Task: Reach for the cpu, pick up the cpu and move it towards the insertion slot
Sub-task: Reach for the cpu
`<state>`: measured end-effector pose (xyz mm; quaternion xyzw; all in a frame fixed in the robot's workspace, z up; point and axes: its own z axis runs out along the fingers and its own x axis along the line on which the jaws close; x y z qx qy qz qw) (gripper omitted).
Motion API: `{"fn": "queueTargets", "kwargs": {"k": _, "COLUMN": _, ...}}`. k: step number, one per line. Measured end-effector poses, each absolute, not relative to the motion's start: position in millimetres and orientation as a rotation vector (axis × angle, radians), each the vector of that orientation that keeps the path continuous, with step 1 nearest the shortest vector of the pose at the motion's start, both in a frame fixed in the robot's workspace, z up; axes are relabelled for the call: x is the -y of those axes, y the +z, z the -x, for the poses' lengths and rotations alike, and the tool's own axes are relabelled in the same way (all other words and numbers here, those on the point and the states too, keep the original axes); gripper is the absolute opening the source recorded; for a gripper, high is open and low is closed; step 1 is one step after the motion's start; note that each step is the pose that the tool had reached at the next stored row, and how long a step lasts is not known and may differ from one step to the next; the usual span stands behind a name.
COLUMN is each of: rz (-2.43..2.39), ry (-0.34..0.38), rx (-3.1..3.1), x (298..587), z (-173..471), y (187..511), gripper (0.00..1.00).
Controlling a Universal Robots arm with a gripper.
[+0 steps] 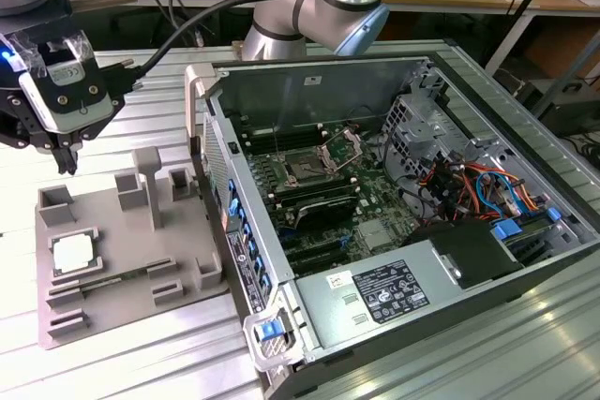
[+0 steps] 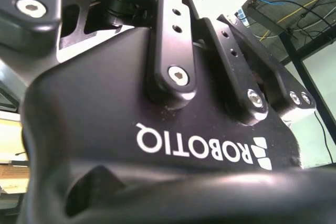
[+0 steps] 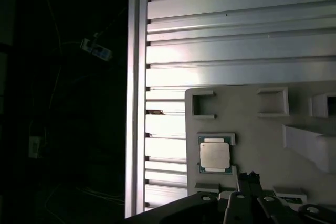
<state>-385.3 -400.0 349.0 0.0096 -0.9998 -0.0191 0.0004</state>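
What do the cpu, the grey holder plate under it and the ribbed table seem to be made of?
The cpu: probably a metal lid, whitish-silver with dull shine. The grey holder plate: likely plastic, matte and evenly grey, with blocky raised shapes. The ribbed table: apparently aluminium, with bright reflections along its grooves.

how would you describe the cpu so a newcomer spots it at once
Beside the open computer case, on the exterior view's left, lies a grey fixture plate. The cpu sits in a shallow frame on that plate. It is the only shiny whitish-silver square there; its neighbours are matte grey blocks.
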Motion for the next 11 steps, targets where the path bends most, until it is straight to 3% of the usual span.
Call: {"fn": "queueTargets", "kwargs": {"k": 11, "rz": -0.03, "ry": -0.06, "rx": 3.14, "x": 400.4, "z": 386.3, "y": 345.4, "gripper": 0.11}}
